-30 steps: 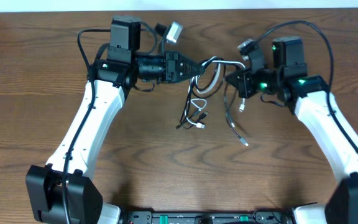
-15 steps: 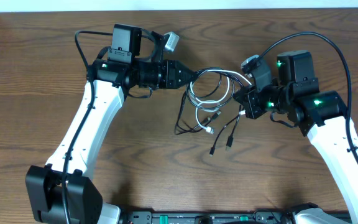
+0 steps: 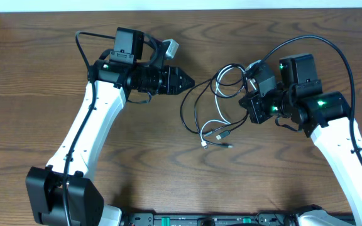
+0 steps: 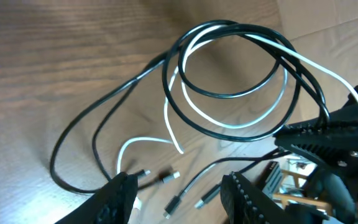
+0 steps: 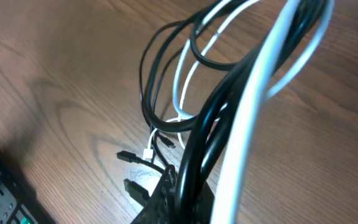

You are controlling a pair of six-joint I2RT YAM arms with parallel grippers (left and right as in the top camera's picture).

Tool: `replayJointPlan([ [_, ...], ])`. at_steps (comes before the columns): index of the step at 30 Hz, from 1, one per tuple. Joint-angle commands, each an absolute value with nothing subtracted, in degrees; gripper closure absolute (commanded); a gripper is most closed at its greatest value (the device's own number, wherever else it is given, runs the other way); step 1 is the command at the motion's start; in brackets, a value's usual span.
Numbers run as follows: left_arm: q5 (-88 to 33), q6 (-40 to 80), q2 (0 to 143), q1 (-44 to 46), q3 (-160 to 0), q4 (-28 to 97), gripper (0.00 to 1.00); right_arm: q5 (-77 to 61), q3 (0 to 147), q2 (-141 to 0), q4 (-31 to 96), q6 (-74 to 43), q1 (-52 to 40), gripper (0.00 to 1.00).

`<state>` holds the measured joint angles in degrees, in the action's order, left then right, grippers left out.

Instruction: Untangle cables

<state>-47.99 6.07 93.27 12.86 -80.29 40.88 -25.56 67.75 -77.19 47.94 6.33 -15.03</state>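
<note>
Choosing the next strand to pull

Closest to me, my left tool point(image 4: 179, 190) stands partly spread with nothing between its fingers. It hovers over the counter point(image 3: 36, 69), just clear of the cables point(image 4: 229, 94). My right tool point(image 5: 171, 194) is clamped on the gathered part of the bundle, black and white cords together. It holds that part up off the wood.

From that pinch the cords fan out into two or three overlapping loops that hang toward my left side. Beyond them the loose tails trail down onto the counter between my two arms. The small plug ends point(image 4: 169, 177) lie there near one another.

I judge the task mid-way: the tangle is loosened and spread, yet black and white cross each other in the loops. The next move, I think, calls for my left tool to close on one single strand, best a tail near its plug. It would then draw that strand out through the loops while the right side anchors.

In the way are the crossings themselves, where a pull could tighten a loop instead of freeing it. The thick cord fixed to my right arm point(image 3: 332, 50) arcs above the far side, well clear of the work.
</note>
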Motion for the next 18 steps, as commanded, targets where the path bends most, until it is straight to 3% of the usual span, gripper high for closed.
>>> replayJointPlan([
  [1,-47.29,4.71,95.35,12.84,-80.68,40.6,0.52,-28.03,67.81,-77.01,47.55,8.47,-15.49,0.99],
  [6,-48.45,6.9,99.88,15.75,-80.68,40.4,0.51,-28.01,67.81,-77.01,47.55,8.45,-15.49,0.99],
  [8,-50.61,9.93,100.99,17.1,-80.68,39.29,0.45,-28.01,67.81,-77.01,47.57,8.43,-15.49,0.99],
  [12,-54.22,21.12,102.3,19.05,-80.68,34.96,0.36,-27.99,67.81,-77.01,47.57,8.43,-15.49,0.99],
  [18,-53.78,35.92,102.39,20.8,-80.68,31.9,0.35,-27.99,67.81,-77.01,47.59,8.43,-15.49,0.99],
])
